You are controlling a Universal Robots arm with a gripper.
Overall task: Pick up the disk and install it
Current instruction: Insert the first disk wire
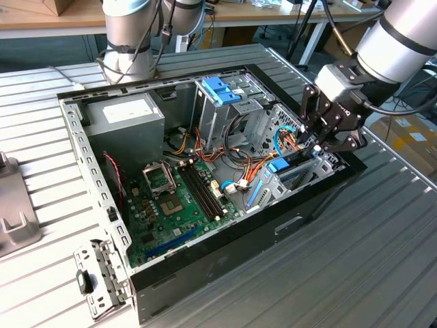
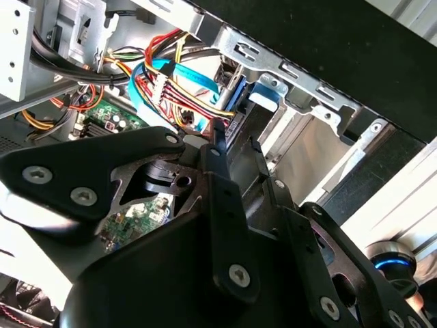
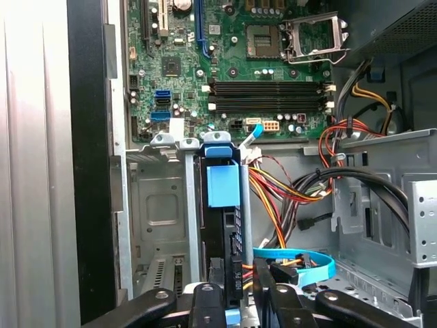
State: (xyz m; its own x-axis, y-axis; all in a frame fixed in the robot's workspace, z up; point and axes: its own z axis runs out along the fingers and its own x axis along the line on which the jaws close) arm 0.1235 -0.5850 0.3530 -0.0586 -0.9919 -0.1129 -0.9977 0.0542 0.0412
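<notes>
The disk point(image 1: 281, 166) stands on edge in a metal bay at the open computer case's point(image 1: 95, 184) end on the exterior view's right. Its blue plastic rail point(image 3: 223, 184) runs along the upper edge, with the dark body below. My gripper point(image 1: 315, 145) reaches down into the case at the disk's outer end. In both wrist views its black fingers point(image 3: 208, 297) sit loosely on either side of that end, so the gripper point(image 3: 235, 277) is not yet shut on the disk point(image 2: 240, 102). In the second wrist view, my gripper point(image 2: 237, 149) hides the near part of the disk.
Red, yellow and blue cables point(image 3: 293, 195) crowd beside the bay. Deeper in the case are the green motherboard point(image 1: 171, 205), a grey metal box point(image 1: 126, 116) and an upright cage with a blue top point(image 1: 222, 89). A loose metal bracket point(image 1: 102, 273) lies on the slatted table point(image 1: 355, 273).
</notes>
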